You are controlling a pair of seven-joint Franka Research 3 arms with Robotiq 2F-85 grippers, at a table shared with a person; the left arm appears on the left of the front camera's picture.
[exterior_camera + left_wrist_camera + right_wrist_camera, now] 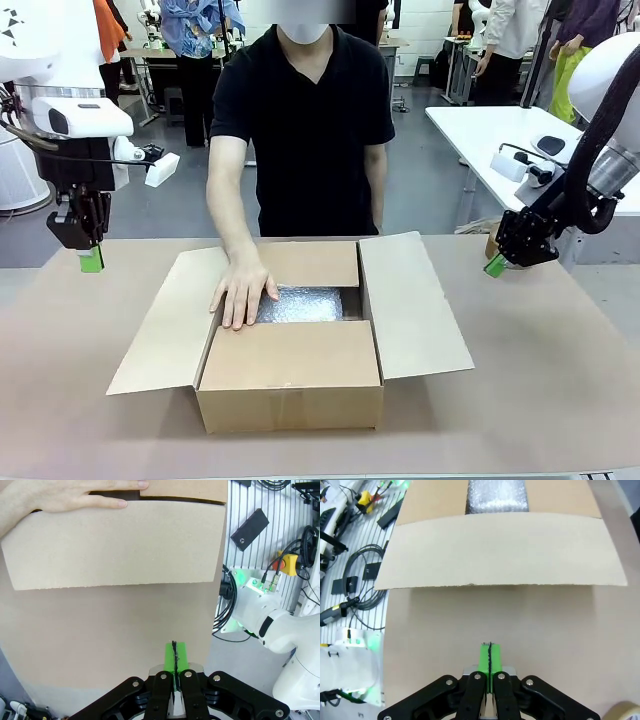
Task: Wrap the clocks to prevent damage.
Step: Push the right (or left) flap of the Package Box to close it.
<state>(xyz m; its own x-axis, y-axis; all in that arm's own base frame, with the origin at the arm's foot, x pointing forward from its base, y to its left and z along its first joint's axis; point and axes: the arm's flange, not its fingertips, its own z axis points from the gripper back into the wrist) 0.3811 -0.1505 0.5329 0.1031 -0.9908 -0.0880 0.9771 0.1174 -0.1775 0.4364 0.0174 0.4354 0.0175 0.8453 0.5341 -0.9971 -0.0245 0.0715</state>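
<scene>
A cardboard box (290, 375) stands in the middle of the table with its side flaps spread out. Bubble wrap (300, 304) shows through the gap between the folded flaps; the clocks are hidden. A person's hand (240, 288) presses on the far flap, fingers over the gap, and shows in the left wrist view as the hand (60, 495). My left gripper (91, 262) hangs shut and empty above the table's left side, its green pads (174, 655) together. My right gripper (494, 266) is shut and empty at the right, above the table near the box flap (500, 550).
A roll of tape (625, 712) lies by my right gripper, near the table's far right edge. The left flap (115, 545) and right flap (415, 305) stick out sideways over the brown table (560, 380). Another white table stands behind at the right.
</scene>
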